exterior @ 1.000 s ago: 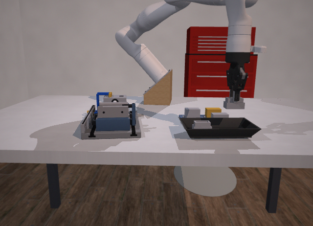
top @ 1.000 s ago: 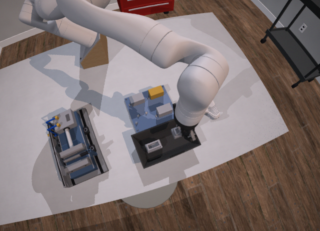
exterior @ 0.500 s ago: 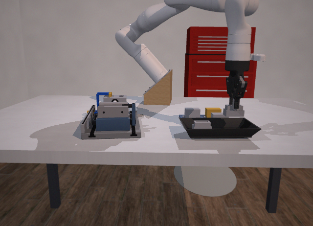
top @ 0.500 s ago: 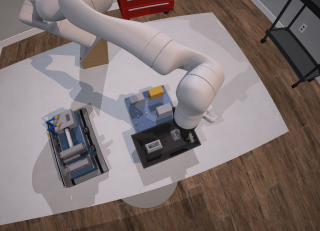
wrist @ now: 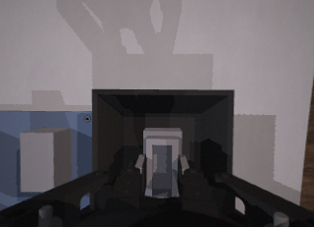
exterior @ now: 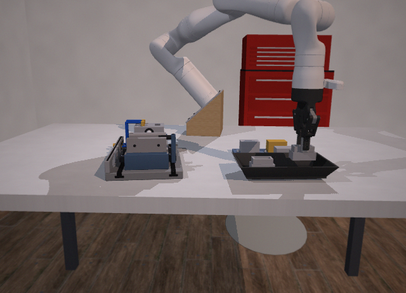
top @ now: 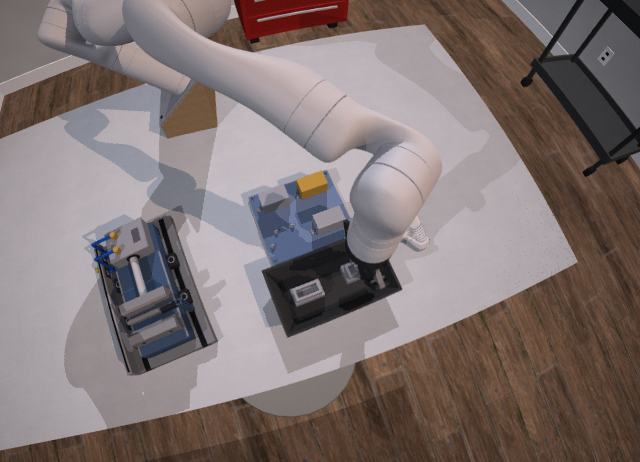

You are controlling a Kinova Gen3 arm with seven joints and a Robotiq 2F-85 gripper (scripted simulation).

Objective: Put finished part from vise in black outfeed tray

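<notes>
My gripper is shut on the finished part, a grey block with a pocket on top. It holds the part low inside the right half of the black outfeed tray; I cannot tell whether it touches the tray floor. In the wrist view the part sits between my fingers over the tray. In the overhead view the part shows just left of my wrist. A second pocketed block lies in the tray's left half. The vise stands at the left with nothing between its jaws.
A blue fixture plate behind the tray carries two grey blocks and a yellow block. A wooden wedge supports the arm's base. A red tool cabinet stands behind the table.
</notes>
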